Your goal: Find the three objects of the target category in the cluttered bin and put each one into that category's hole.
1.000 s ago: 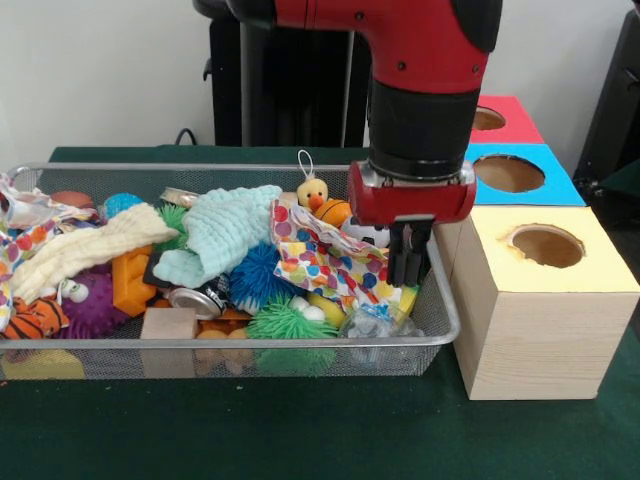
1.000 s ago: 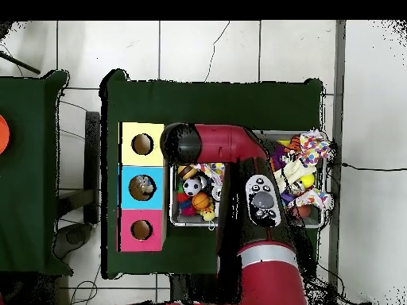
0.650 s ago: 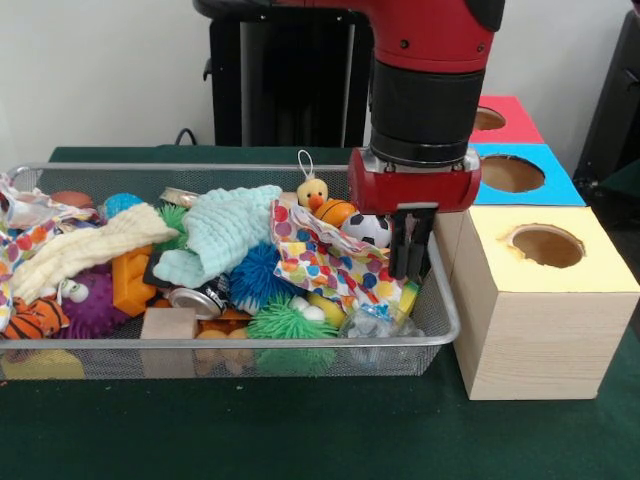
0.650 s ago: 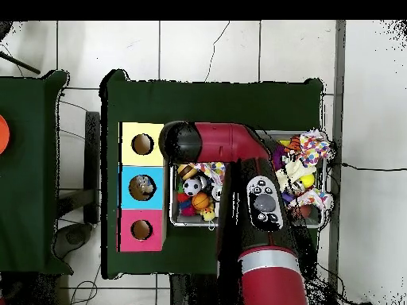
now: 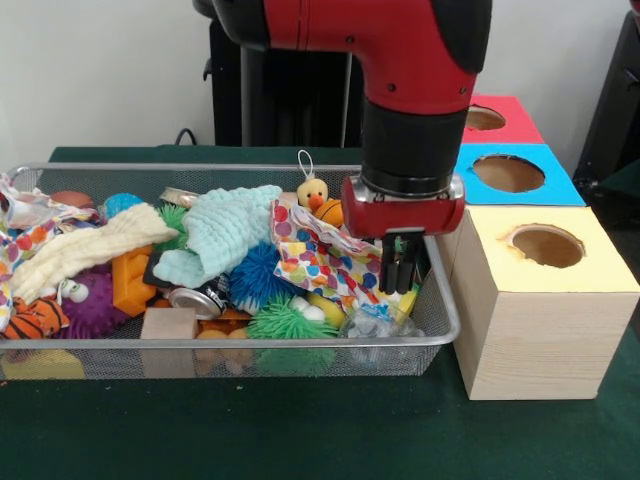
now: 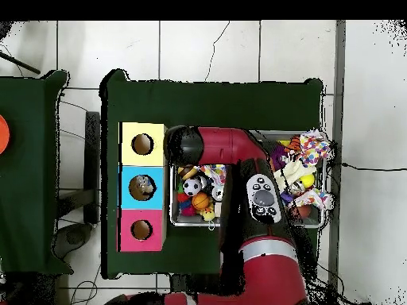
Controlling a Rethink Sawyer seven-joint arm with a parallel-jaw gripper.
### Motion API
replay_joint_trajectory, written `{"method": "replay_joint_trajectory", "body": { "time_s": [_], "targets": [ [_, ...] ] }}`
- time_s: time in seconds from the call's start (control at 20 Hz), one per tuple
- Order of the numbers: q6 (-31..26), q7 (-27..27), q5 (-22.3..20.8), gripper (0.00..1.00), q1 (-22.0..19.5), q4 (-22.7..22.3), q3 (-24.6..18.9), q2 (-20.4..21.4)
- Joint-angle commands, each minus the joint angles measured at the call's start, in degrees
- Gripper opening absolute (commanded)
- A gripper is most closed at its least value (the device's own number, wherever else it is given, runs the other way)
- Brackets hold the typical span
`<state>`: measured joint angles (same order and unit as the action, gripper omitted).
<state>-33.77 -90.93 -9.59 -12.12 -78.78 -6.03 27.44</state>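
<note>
- Gripper fingers close together, seemingly empty, low at the mesh bin's box-side end
- Soccer ball and basketball lie nearby
- Risk: snagging the dotted cloth instead

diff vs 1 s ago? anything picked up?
The gripper rose a little, then came back down and shifted slightly left in the front view, again covering the soccer ball. It hangs over the polka-dot cloth at the wire bin's box end; nothing visibly grasped. Toys, cloths and three boxes unchanged.
</note>
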Motion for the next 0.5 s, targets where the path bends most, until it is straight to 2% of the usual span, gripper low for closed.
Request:
{"method": "replay_joint_trajectory", "body": {
  "time_s": [0.05,0.5],
  "targets": [
    [2.4,-3.58,-1.94,0.0,-1.35,-1.06,-2.26,-5.76],
    [5.53,-3.7,-2.82,0.0,-1.53,-1.71,-2.02,-7.16]
  ]
}}
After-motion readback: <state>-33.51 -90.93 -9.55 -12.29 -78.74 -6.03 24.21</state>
